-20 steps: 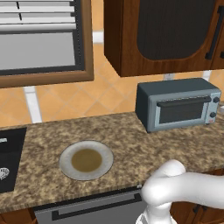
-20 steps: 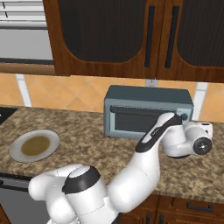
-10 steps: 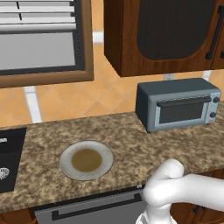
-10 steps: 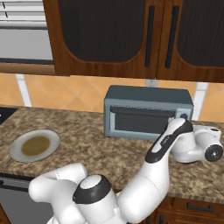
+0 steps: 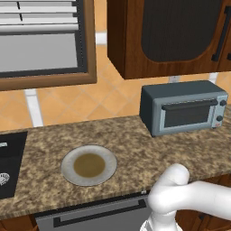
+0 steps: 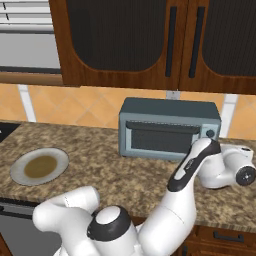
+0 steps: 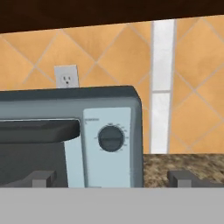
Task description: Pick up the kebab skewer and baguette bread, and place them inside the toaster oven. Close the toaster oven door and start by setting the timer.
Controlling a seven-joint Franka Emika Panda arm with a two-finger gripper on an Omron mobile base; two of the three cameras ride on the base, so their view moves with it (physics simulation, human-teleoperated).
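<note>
The grey-blue toaster oven stands at the back of the granite counter, its door shut. In the hand view the oven's right panel with a round knob is straight ahead, and the dark door handle is at the left. My gripper is open, one fingertip on each side of the panel, a short way off. In the right base view my hand hovers just right of the oven's front. The kebab skewer and baguette bread are out of view.
A round grey plate with a brown centre lies on the counter left of the oven. A black sink is at the far left. Dark wood cabinets hang above. A wall outlet sits behind the oven.
My hand has swung right and slightly down, from in front of the oven's knob panel to beside its right front corner. The oven and plate have not moved.
</note>
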